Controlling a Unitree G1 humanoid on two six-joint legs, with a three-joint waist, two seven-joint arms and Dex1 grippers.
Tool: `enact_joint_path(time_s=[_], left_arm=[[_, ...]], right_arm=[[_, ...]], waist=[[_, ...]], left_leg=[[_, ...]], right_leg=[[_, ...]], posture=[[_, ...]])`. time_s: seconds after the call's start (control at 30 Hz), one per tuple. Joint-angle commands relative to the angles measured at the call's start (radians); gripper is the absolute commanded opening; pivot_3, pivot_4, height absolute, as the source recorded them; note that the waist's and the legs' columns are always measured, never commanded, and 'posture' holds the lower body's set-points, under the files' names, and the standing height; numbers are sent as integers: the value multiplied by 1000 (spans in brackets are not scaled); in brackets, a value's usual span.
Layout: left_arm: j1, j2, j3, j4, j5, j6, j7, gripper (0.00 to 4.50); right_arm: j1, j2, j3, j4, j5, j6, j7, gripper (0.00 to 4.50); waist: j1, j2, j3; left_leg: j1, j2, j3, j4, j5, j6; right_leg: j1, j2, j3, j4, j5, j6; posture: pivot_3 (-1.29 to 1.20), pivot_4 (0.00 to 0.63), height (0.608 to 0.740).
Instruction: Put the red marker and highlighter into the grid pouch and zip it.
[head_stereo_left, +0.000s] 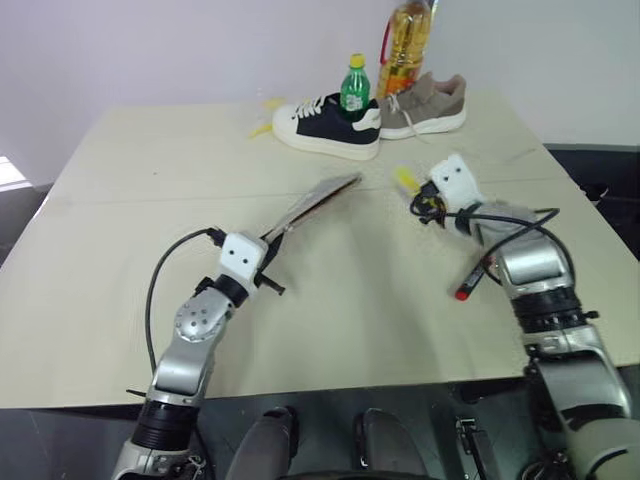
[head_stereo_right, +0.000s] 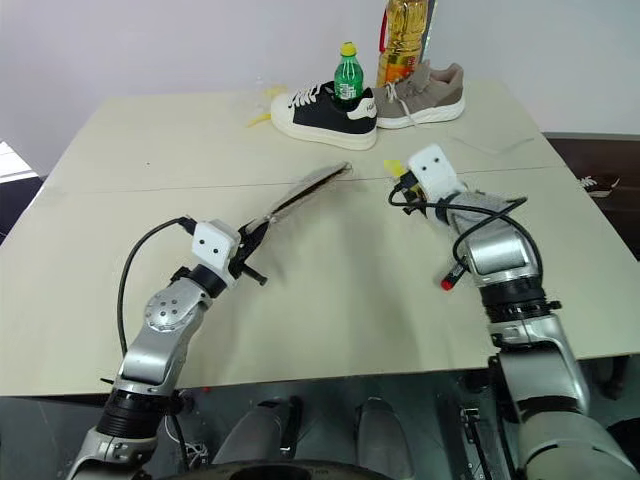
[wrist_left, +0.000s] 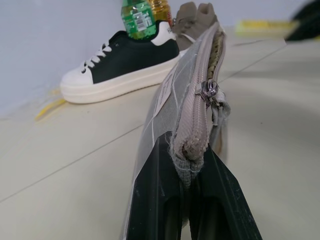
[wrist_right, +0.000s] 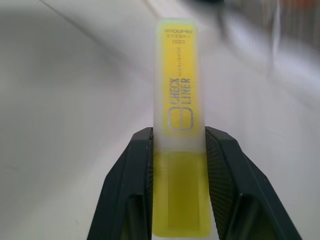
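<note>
The grid pouch (head_stereo_left: 318, 198) is grey and flat, and its near end is lifted off the table while the far end slopes toward the shoes. My left gripper (wrist_left: 187, 167) is shut on that near end, just below the zipper pull (wrist_left: 209, 91); the zipper edge faces up and looks parted further along. The yellow highlighter (wrist_right: 180, 100) stands out from between the fingers of my right gripper (wrist_right: 178, 145), which is shut on its lower half and held above the table right of the pouch. The red marker (head_stereo_left: 472, 278) lies on the table beside my right forearm.
At the table's far side stand a black-and-white shoe (head_stereo_left: 325, 125), a green bottle (head_stereo_left: 354, 85), a beige shoe (head_stereo_left: 425, 105) and an oil bottle (head_stereo_left: 405, 45). A yellow scrap (head_stereo_left: 262, 128) lies left of the shoes. The table's front edge (head_stereo_left: 330, 385) runs near my arms.
</note>
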Motion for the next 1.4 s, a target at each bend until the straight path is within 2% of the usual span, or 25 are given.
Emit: enact_joint_path(time_s=[0.03,0.37,0.73,0.9,1.2,1.4], left_arm=[[3,7,16,-42,-17,-9,-8,0],[-2,-5,7,-44,-14,-5,-13,0],[-5,-5,-8,-51,-14,-8,-42,0],[7,60,-46,-77,-14,0,-140,0],[7,152,-41,-138,-77,46,-268,0],[14,168,-23,-127,-83,47,-267,0]], right_arm=[[18,-20,0,-65,27,-64,93,868],[41,17,16,-126,31,-33,145,868],[46,3,46,-135,4,-64,181,868],[52,-41,108,-165,-60,-188,248,868],[17,-39,189,-209,-129,-323,325,868],[9,-36,165,-197,-124,-310,343,868]], waist=[[0,0,0],[4,0,0],[4,0,0],[3,0,0],[2,0,0],[4,0,0]], left_leg=[[0,0,0,0,0,0],[0,0,0,1,0,0],[0,0,0,1,0,0],[0,0,0,1,0,0],[0,0,0,0,0,0],[0,0,0,0,0,0]], right_leg=[[0,0,0,0,0,0],[0,0,0,0,0,0],[0,-1,0,0,0,0],[0,-1,0,0,0,0],[0,-1,0,-1,0,0],[0,-1,0,-1,0,-1]], posture=[[0,150,734],[0,150,734],[0,150,734],[0,150,734],[0,150,734],[0,150,734]])
